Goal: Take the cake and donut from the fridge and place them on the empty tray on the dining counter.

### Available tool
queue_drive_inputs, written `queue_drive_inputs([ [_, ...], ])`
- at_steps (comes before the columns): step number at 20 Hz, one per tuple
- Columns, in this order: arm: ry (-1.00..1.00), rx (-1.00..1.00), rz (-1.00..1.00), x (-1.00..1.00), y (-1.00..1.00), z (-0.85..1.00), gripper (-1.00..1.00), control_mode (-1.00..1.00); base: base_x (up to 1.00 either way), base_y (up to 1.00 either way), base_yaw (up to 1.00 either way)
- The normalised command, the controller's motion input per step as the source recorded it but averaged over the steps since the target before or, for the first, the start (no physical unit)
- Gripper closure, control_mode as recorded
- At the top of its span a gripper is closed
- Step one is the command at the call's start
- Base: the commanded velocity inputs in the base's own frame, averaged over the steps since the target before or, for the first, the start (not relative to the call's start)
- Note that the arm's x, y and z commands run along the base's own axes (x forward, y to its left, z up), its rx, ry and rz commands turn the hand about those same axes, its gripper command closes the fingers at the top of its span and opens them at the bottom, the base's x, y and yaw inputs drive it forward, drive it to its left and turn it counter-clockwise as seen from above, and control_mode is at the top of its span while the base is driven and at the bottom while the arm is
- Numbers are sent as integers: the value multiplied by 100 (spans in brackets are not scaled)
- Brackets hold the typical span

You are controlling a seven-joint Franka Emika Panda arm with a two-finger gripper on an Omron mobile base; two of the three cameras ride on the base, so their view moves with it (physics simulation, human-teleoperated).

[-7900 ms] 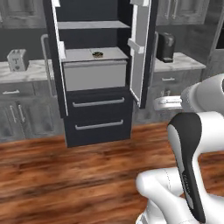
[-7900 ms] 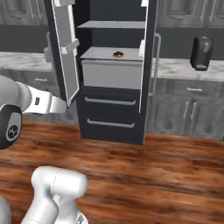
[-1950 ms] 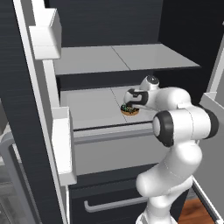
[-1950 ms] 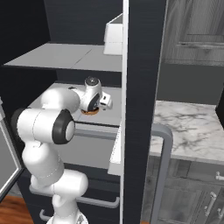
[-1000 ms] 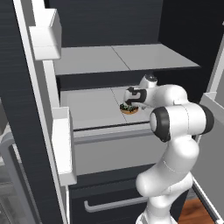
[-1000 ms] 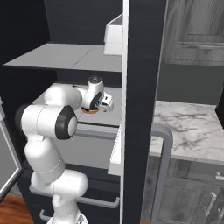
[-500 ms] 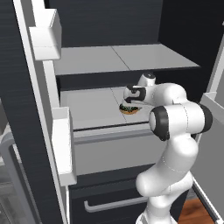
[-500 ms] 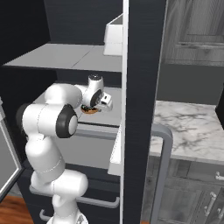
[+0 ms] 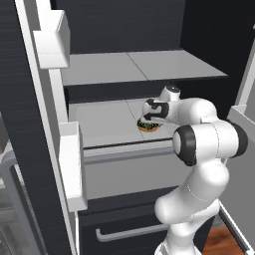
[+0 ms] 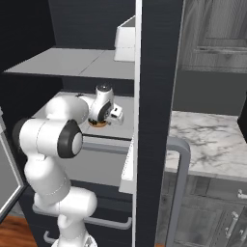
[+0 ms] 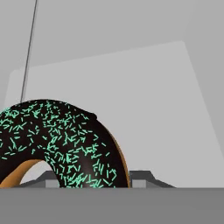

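I had the fridge open in front of me, its light grey shelves stacked one above the other, with white door bins on the left door and another bin on the right door. In the right base view the edge of that right door stood close beside my arm and cut off everything behind it; past it lay a marble-topped bench with grey cabinets above.

The donut, dark-frosted with a tan base, sat on the lower shelf near its front edge. My pincer was down right at it. From the hand view the donut, covered in green sprinkles, filled the lower left, very close to the camera. The pincer looked partly closed around the donut, though I could not see the fingertips touching it clearly.
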Motion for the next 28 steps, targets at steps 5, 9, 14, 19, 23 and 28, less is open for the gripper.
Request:
queue_drive_inputs([
  [5,-3,9,0,-76,0,28,100,-100,0,0,0],
  [9,0,8,0,-66,0,45,100,-100,0,0,0],
  [14,7,3,0,-59,0,79,100,-100,0,0,0],
  [19,3,-4,-6,-83,0,73,100,-100,0,0,0],
  [23,-1,0,-2,-97,0,86,100,-100,0,0,0],
  [28,-24,-7,-3,-98,0,52,100,-100,0,0,0],
])
